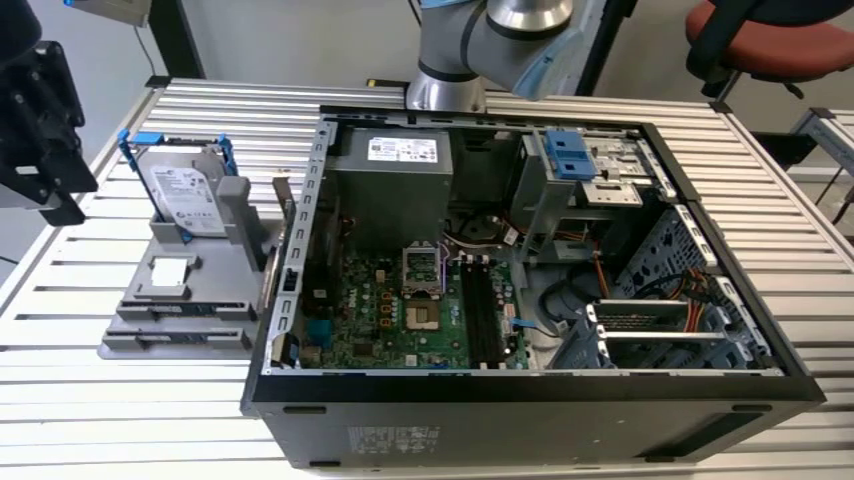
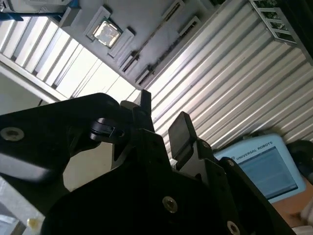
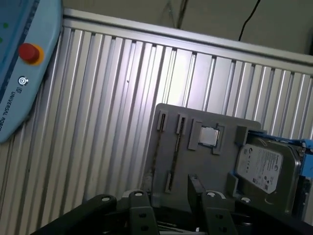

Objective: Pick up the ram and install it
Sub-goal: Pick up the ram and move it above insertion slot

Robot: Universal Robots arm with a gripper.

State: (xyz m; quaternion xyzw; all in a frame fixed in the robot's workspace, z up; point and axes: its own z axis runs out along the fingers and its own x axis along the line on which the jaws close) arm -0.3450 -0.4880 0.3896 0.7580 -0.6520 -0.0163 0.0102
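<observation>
On grey holder (image 1: 160, 340), edge nearest exterior camera: we log ram (image 1: 282, 205), seemingly stood on edge, long axis along that edge. Gripper (image 2: 164, 117) over table (image 1: 80, 420) edge beyond holder's far side, jaws parted, nothing held. We judge ram lies nearer the exterior camera than gripper, and to its right.

Slatted table (image 1: 107, 420) carries everything. Open computer case (image 1: 534, 420) mid-frame in the exterior view; parts holder (image 1: 180, 325) just beside it on the exterior view's left — hard drive (image 1: 184, 195) upright at holder's far end. Motherboard (image 1: 387, 320) in the case, power supply (image 1: 400, 190) behind it.
</observation>
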